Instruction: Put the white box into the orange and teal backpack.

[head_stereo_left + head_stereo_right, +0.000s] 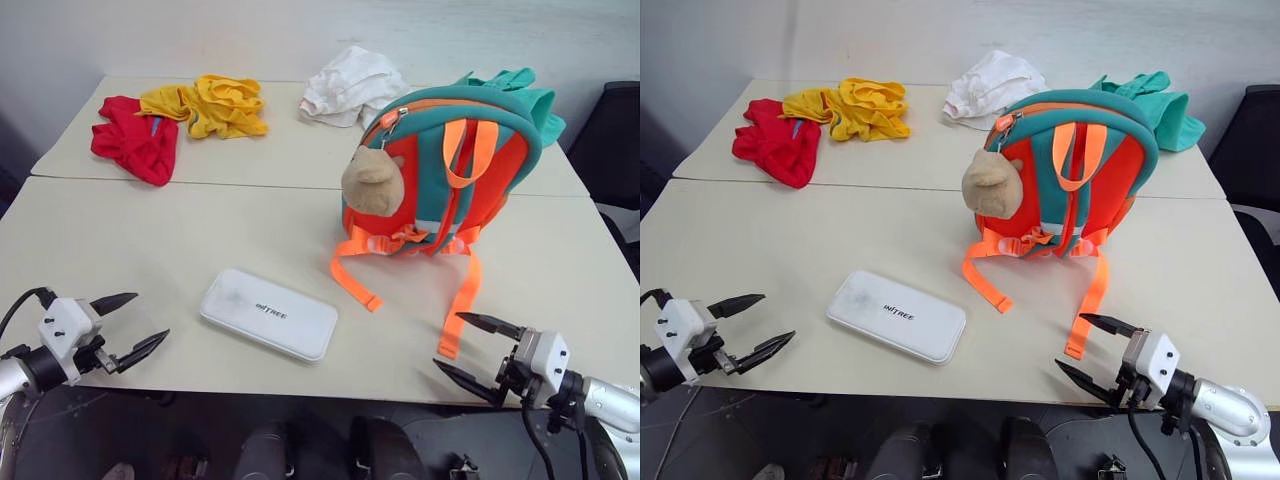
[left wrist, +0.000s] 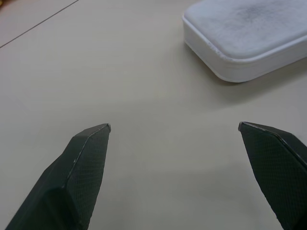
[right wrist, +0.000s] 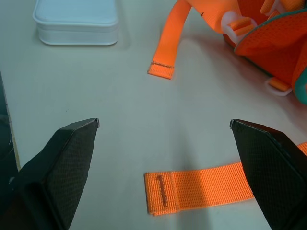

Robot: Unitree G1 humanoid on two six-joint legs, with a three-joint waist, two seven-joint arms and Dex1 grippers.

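The white box [image 1: 268, 313] lies flat near the table's front edge, dark lettering on its lid; one end of the box [image 2: 244, 36] appears in the left wrist view and another end [image 3: 76, 21] in the right wrist view. The orange and teal backpack [image 1: 450, 175] stands upright right of centre, zipper closed along its top, a beige plush ball [image 1: 372, 182] hanging on its left side. My left gripper [image 1: 128, 325] hovers open at the front left, left of the box. My right gripper [image 1: 470, 347] stands open at the front right, just beside an orange strap end [image 3: 165, 191].
Two orange straps [image 1: 352, 275] trail from the backpack toward the front edge. At the back lie a red garment [image 1: 135, 140], a yellow garment [image 1: 215, 105], a white cloth heap [image 1: 352, 85] and a teal garment [image 1: 520, 95]. A dark chair [image 1: 618, 150] stands at the right.
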